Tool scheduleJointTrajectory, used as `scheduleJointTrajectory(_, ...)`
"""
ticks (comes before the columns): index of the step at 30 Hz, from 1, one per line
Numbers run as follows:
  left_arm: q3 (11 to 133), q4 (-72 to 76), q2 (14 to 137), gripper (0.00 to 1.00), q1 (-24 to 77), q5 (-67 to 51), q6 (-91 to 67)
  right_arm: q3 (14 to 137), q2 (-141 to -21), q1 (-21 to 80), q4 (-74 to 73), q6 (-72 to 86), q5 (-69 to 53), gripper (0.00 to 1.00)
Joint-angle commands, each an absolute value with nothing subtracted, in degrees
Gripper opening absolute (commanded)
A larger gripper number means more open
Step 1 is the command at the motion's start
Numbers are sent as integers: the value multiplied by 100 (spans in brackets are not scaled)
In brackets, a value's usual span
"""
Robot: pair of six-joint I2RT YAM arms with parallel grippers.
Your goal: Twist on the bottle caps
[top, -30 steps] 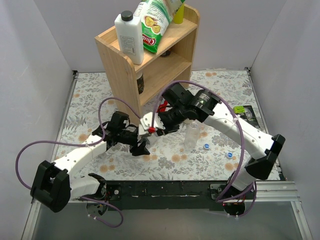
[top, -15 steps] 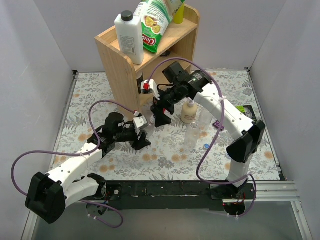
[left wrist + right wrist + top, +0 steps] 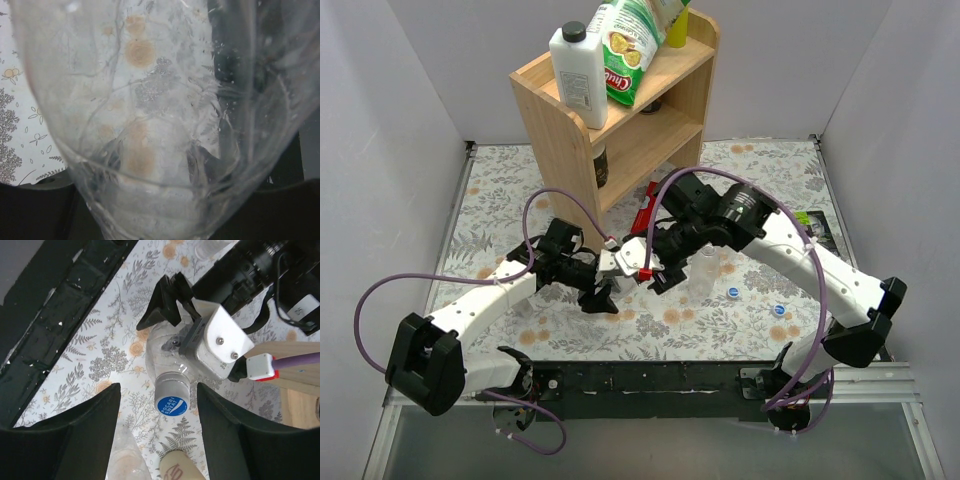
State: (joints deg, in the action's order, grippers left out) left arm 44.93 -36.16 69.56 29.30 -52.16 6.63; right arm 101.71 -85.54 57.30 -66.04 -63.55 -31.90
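Observation:
My left gripper point(image 3: 598, 292) is shut on a clear bottle point(image 3: 150, 100), whose body fills the left wrist view. That bottle point(image 3: 161, 347) carries a cap point(image 3: 171, 399) with a grey side and a blue top. My right gripper point(image 3: 159, 387) is open, its dark fingers point(image 3: 80, 440) standing either side of the cap with gaps and not touching it. In the top view the right gripper point(image 3: 660, 268) sits just right of the left one. A second clear bottle point(image 3: 703, 270) stands uncapped beside it. Two loose blue caps point(image 3: 732, 293) point(image 3: 779, 310) lie on the mat.
A wooden shelf point(image 3: 560, 140) stands at the back with a white jug point(image 3: 578, 75) and a green snack bag point(image 3: 628, 45) on top. The beige soap bottle's top point(image 3: 182, 467) and another clear bottle point(image 3: 127, 460) are close under my right gripper.
The right gripper swung back toward the shelf half a second ago and has come forward again to the held bottle, its jaws now apart. The left arm shifted slightly with its bottle.

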Motion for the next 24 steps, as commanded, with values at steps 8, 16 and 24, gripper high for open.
scheduleJointTrajectory(8, 4702, -3762, 6750, 0, 2892, -5642, 923, 9844, -8560, 5818, -6381, -6952, -2646, 48)
scheduleJointTrajectory(16, 4255, -1950, 6277, 0, 2918, -5099, -287, 10124, -8920, 5661, -5968, -4997, -2750, 4)
scheduleJointTrajectory(24, 3418, 915, 5396, 0, 3120, -3041, -3409, 10853, -10151, 5001, -5783, -1072, -3928, 9)
